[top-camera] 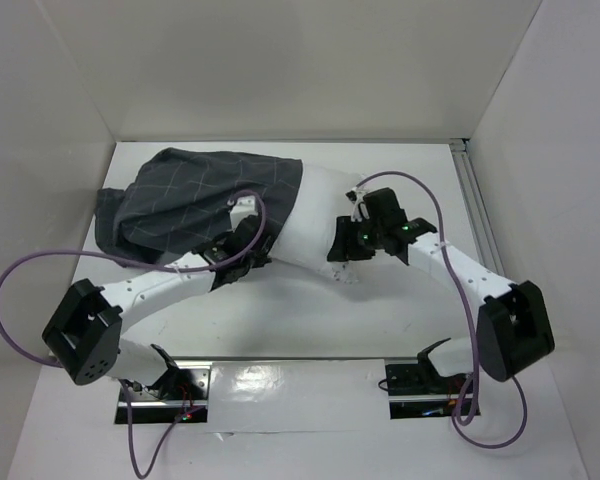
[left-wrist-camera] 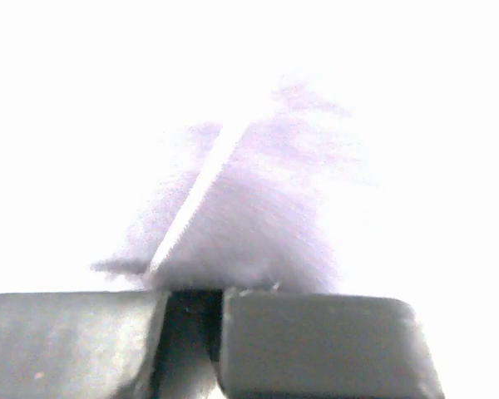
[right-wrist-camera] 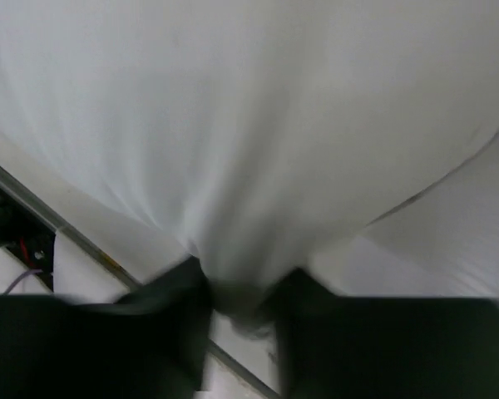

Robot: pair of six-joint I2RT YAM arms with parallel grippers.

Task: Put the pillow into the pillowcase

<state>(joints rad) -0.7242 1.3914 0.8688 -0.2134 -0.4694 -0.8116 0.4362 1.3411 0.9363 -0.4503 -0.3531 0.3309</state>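
The dark grey checked pillowcase (top-camera: pixel 195 200) lies crumpled at the back left, over the left part of the white pillow (top-camera: pixel 315 210). The pillow's right end sticks out bare. My left gripper (top-camera: pixel 242 250) sits at the near edge where the pillowcase mouth meets the pillow. In the left wrist view its jaws (left-wrist-camera: pixel 195 301) stand shut under a pale fold of cloth, washed out by glare; whether it pinches that cloth I cannot tell. My right gripper (top-camera: pixel 345 243) is at the pillow's right end. A bunch of the white pillow (right-wrist-camera: pixel 249 125) is squeezed between the right gripper's (right-wrist-camera: pixel 241 291) dark fingers.
White walls close in the table at the back and on both sides. A metal rail (top-camera: pixel 477 215) runs along the right wall. Purple cables (top-camera: pixel 10 300) loop from both arms. The arm bases stand on either side of a shiny plate (top-camera: pixel 300 380) at the near edge.
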